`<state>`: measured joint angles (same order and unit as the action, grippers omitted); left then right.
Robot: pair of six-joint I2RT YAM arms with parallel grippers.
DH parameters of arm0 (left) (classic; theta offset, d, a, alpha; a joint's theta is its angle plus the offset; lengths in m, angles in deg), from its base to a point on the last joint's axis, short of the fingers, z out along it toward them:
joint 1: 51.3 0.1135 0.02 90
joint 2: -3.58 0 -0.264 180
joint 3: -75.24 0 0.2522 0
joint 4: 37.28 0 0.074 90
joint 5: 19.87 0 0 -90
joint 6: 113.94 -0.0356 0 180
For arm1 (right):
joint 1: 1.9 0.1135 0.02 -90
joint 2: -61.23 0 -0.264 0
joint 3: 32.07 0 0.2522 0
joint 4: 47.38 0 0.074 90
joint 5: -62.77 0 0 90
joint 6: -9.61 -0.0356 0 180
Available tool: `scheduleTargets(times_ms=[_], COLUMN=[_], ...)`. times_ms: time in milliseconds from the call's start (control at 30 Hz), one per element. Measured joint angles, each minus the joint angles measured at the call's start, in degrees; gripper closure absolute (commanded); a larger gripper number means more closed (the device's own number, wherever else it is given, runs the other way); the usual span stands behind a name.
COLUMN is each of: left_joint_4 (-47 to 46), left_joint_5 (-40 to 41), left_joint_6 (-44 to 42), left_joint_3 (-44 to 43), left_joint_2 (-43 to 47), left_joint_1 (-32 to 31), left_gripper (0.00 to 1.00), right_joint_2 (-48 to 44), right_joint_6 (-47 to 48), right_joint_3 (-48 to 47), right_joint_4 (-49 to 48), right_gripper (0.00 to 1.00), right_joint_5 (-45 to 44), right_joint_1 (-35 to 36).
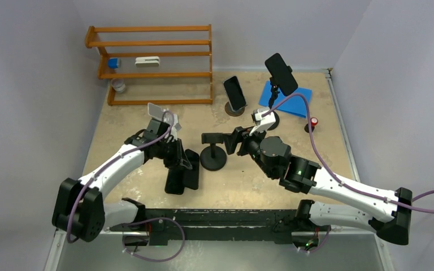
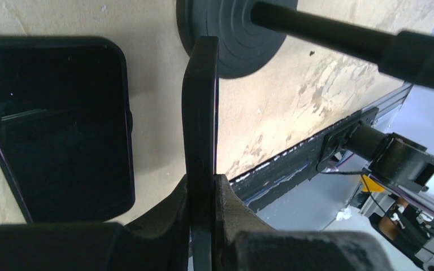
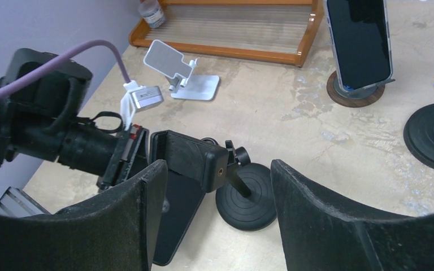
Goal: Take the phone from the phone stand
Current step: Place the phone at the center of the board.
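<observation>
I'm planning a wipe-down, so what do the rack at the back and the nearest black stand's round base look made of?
The rack looks like varnished wood: orange-brown rails with a slight sheen. The stand base looks like matte black plastic or rubber, with moulded concentric rings; coated metal can't be ruled out.
</observation>
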<state>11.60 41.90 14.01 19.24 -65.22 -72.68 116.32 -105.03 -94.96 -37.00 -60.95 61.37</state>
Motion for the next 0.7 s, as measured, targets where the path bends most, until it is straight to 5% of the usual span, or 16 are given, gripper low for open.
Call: scheduleTargets(times_ms=[700], left_joint_4=[-7.39], left_joint_5=[-1.62], left_joint_6=[3.19], left_joint_3=[-1.25], left_joint_2=[-15.10], left_joint_1=[-2.38], left_gripper=[1.00], right_joint_2=[-1.25], right_joint_6=[-0.22], right_joint_3=[0.94], right_joint_4=[-0.26], right_gripper=[0.30], right_joint_5=[0.02], right_joint_1=[-0.02])
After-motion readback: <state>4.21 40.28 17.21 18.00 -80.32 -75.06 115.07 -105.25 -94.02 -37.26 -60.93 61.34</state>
